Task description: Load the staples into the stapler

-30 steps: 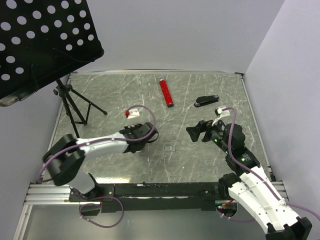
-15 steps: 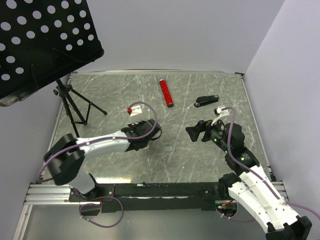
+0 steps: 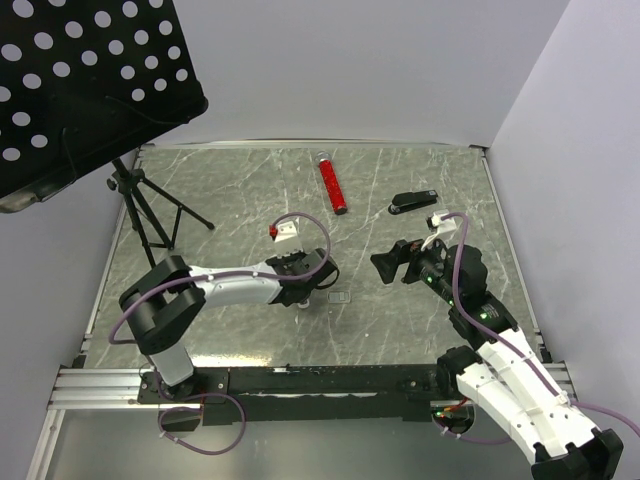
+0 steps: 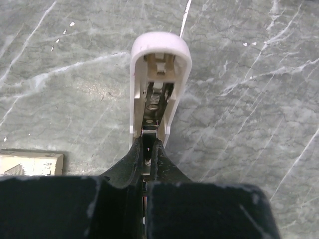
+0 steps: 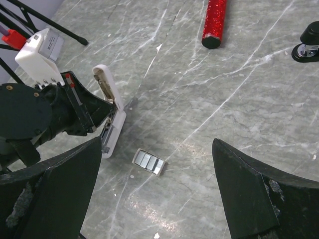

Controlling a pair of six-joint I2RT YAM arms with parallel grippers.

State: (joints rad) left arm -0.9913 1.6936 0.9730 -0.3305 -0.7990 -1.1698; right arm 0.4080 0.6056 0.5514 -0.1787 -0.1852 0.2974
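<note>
1. Starting at the far left, a black tripod (image 3: 150, 215) stands on the marble-patterned table (image 3: 230, 190), under a perforated black stand top (image 3: 80, 80).
2. My left gripper (image 4: 148, 145) is pinched tight on the middle of the white stapler (image 4: 160, 42). Its top is swung up off its base, so the metal channel inside shows. It sits low over the table, and I cannot tell whether it touches.
3. The staples (image 5: 148, 162) lie flat on the table just beside the stapler's lower end, not touching it, between my two grippers.
4. A red glittery tube (image 3: 332, 185) lies farther back, well apart.
5. My right gripper (image 3: 384, 263) hangs above the table with its jaws spread wide, holding nothing and facing the staples.
6. A slim black stapler (image 3: 412, 203) lies at the far right, toward the back, apart from everything else.
</note>
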